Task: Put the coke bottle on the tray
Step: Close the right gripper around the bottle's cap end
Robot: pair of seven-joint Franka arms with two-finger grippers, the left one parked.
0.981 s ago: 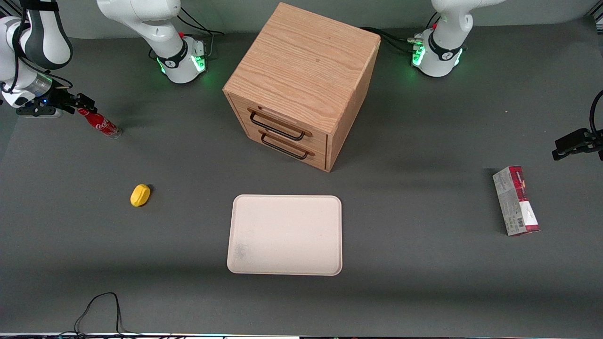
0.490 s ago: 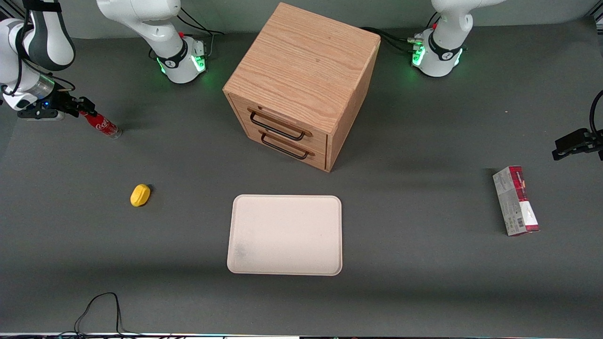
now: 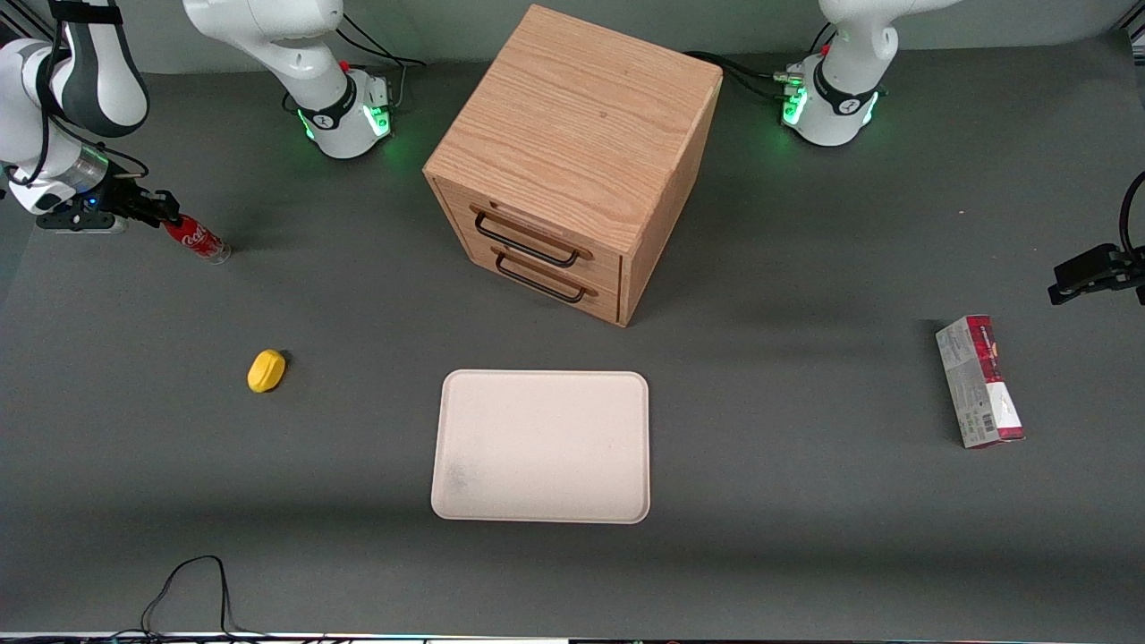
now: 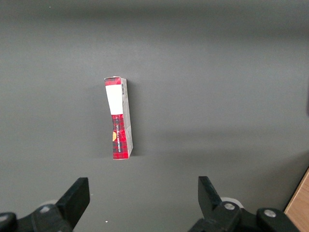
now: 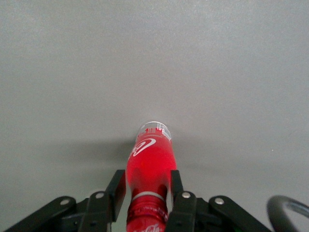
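You are about to grip one coke bottle (image 5: 149,164) in the end effector (image 5: 147,191), its fingers (image 5: 117,189) closing narrowly around the neck end; the bottle is standing upright with its base on the counter (image 3: 805,555) just ahead of the end effector. The grasp step looks in hand; next you are needing a lift, then a carry. Farther out are lying one yellow object (image 3: 266,370), one tray (image 3: 541,445), one drawer cabinet (image 3: 572,161) and, farthest, one carton (image 3: 979,381).

Even, soft overhead light on the desk (image 3: 805,555); broad faint shadows band it. Close to my gripper (image 5: 147,191), the coke bottle (image 5: 149,169) glows red, slightly blurred, casting a soft shadow.
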